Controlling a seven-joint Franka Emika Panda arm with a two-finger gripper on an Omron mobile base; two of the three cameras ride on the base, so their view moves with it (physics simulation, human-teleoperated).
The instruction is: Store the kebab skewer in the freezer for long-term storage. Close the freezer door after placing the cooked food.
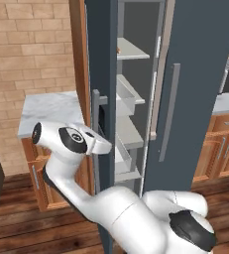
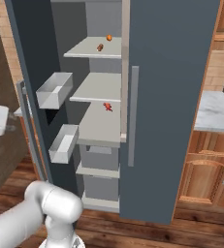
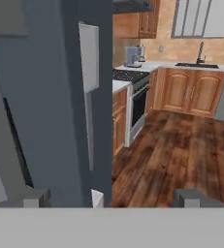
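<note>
The freezer (image 2: pixel 171 97) stands with its left door swung wide open. The kebab skewer (image 2: pixel 107 106), a tiny red stick, lies on the middle pale shelf (image 2: pixel 99 126). The freezer door (image 2: pixel 33 58) shows its inner side with two white bins (image 2: pixel 55 89), and it stands edge-on in the left base view (image 1: pixel 102 74). My gripper (image 1: pixel 105 144) (image 2: pixel 10 127) is at the door's outer side, level with the silver handle (image 1: pixel 95 149) (image 3: pixel 89 72). In the hand view the gripper (image 3: pixel 113 198) is open, its fingertips (image 3: pixel 36 197) wide apart with nothing between them, and the door's outer face (image 3: pixel 45 121) lies to the left.
A small round orange food (image 2: pixel 109 37) and a brown bit (image 2: pixel 100 47) lie on the top shelf. The plain right door (image 1: pixel 185 99) is closed. A marble-topped wooden cabinet (image 1: pixel 51 109) stands behind the open door. Wood floor (image 3: pixel 181 150) and a stove (image 3: pixel 133 97) lie beyond.
</note>
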